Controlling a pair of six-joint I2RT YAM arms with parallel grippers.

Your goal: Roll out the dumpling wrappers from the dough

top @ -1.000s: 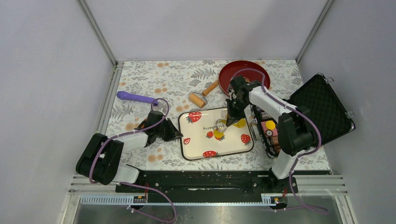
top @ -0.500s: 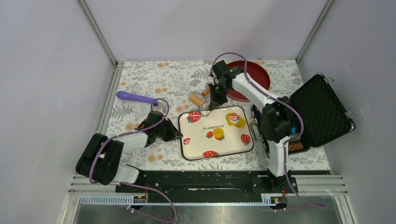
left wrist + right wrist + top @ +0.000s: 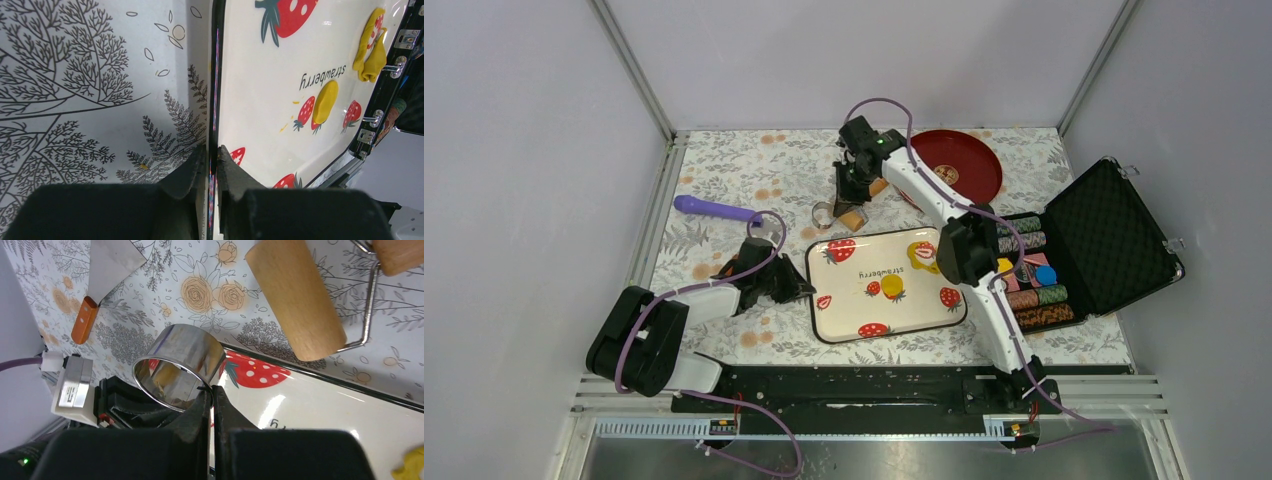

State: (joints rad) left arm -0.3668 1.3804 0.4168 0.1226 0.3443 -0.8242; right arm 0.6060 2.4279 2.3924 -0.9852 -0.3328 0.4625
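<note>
Item 1: purple-handled tool, upper left of the top view, lying loose on the floral surface, out of use. Item 2: left end effector, lower left, jaws nearly together and pinching the left rim of the strawberry-print tray; judged purpose, pinning the tray so it cannot slide while dough is worked. Item 3: 1 dumpling wrapper, a flat yellow round at tray centre, touching a printed strawberry; appears already cut. Item 4: right end effector, upper centre, jaws fully together on the wall of a metal ring cutter, held over the surface just beyond the tray's upper left corner, well apart from the dough; judged to be clearing the cutter off the work area. Item 5: wooden roller on a wire frame, lying on the surface just beside the ring; judged the next tool needed, hence close at hand. Item 6: dough, an irregular yellow patch at the tray's upper right, already rolled flat, left over with a hole where the round was cut out. Item 7: red plate, upper right, nothing visible on it. Item 8: open black case with stacked coloured chips, far right; no evident part in the task.
</note>
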